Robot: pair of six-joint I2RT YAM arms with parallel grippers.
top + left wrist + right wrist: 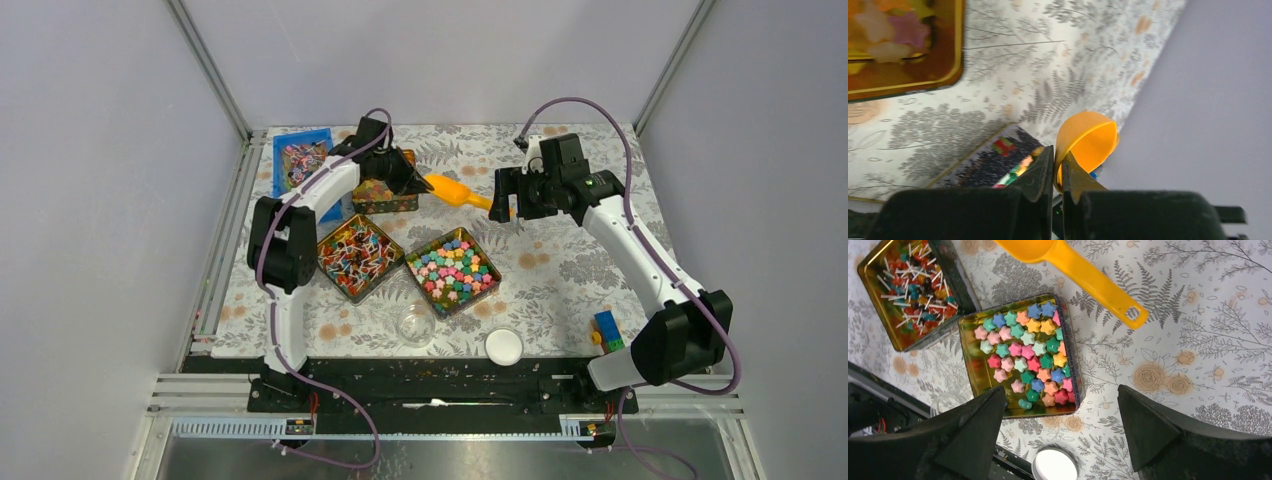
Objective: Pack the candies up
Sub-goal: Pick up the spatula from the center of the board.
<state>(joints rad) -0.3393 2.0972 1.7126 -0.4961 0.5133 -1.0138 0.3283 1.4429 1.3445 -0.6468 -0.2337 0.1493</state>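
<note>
The candies are small pastel stars filling a square tin at mid table; in the right wrist view the candies lie in the gold-lined tin. An orange scoop hangs over the back of the table. My left gripper is shut on the rim of its bowl, and in its own view the left gripper pinches the scoop's wall. My right gripper stands open just beyond the handle end. In the right wrist view the right gripper holds nothing, and the scoop lies apart from it.
A tin of stick sweets sits left of the candy tin. Another tin lies under the left arm, with a blue tray to the left of it. A glass jar, a white lid and toy bricks stand near the front edge.
</note>
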